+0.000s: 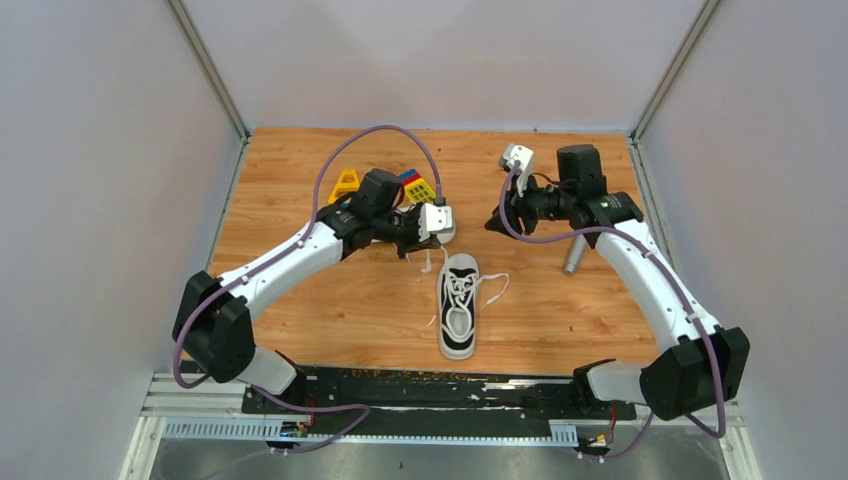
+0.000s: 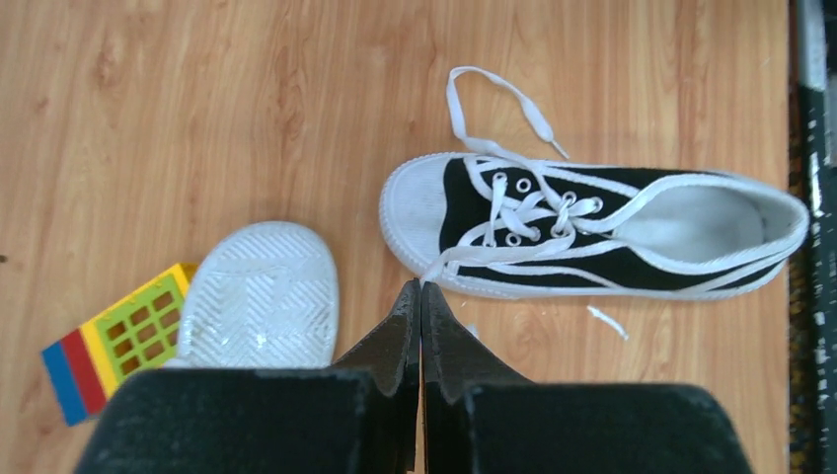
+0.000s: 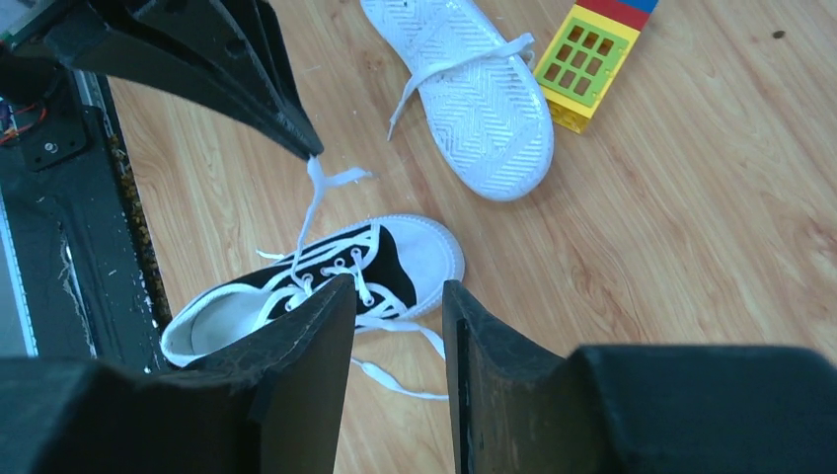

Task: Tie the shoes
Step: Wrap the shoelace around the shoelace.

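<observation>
top view: the upright shoe (image 1: 458, 318) lay mid-table, untied. left wrist: the left gripper (image 2: 421, 288) was clamped on one lace (image 2: 460, 259). right wrist: the right gripper (image 3: 399, 296) hung part-spread, empty; next, it probably had to take the lace held by the left gripper.

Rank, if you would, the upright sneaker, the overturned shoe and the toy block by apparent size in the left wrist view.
1. upright sneaker, clearly largest, wholly in view.
2. overturned shoe, only its toe end showing.
3. toy block.
The last two are both partly hidden, so their order is unsure.
</observation>
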`<state>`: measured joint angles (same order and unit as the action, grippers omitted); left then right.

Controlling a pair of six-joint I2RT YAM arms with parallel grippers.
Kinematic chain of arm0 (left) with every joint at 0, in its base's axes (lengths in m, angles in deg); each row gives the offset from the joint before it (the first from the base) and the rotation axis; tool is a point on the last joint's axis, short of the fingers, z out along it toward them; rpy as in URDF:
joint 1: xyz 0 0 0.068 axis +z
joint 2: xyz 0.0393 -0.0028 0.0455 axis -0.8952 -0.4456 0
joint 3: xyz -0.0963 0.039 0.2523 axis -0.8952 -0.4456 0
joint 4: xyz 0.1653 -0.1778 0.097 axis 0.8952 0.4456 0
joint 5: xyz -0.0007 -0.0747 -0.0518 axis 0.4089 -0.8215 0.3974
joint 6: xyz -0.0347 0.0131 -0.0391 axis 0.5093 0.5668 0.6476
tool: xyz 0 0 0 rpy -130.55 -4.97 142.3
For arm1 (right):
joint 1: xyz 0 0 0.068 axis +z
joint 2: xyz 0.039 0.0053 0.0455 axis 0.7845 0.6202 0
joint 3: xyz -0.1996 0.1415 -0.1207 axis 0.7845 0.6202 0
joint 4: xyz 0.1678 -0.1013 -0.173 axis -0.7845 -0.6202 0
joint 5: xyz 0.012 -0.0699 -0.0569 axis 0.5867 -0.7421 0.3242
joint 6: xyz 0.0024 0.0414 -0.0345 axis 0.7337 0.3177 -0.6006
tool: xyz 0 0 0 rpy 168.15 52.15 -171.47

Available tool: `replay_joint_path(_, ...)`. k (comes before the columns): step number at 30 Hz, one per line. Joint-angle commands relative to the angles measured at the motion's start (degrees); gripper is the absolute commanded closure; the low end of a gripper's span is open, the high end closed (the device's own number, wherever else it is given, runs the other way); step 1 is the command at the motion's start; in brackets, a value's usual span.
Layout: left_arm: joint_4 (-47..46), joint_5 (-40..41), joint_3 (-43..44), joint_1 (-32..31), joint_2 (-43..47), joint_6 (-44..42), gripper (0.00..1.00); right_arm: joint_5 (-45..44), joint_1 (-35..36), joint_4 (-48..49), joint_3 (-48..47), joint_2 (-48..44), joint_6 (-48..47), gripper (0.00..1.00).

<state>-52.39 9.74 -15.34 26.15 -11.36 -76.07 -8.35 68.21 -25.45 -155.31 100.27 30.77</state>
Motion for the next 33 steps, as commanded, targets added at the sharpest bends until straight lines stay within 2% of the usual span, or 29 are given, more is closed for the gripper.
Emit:
replay_joint_path(1, -4.23, -4.24, 2.13, 0.59, -1.65, 12.3, 1.0, 6.49, 0.61, 9.65, -1.31, 4.24, 3.09, 0.62)
replay_joint_path(4, -5.5, -5.47, 2.65, 0.76, -1.91, 17.35, 1.0, 10.44, 0.85, 11.86, -1.35, 7.23, 6.84, 0.63)
replay_joint_path(8, -6.98, -6.49, 0.65, 0.82, -1.22, 21.05, 1.0, 14.88, 2.83, 11.82, 1.25, 8.41, 7.06, 0.62)
replay_joint_path(15, -8.58, -7.2, -1.42, 0.77, -0.42, 23.7, 1.0, 15.15, 6.82, 15.45, 8.3, 8.52, 7.4, 0.57)
replay_joint_path(27, -8.58, -9.16, -2.25, 0.82, -0.03, 23.33, 1.0, 13.2, 9.31, 18.85, 8.53, 12.72, 7.99, 0.61)
replay_joint_path(33, -7.91, -9.6, -2.45, 0.8, 0.01, 22.56, 1.0, 13.64, 9.31, 18.82, 7.48, 14.16, 7.23, 0.82)
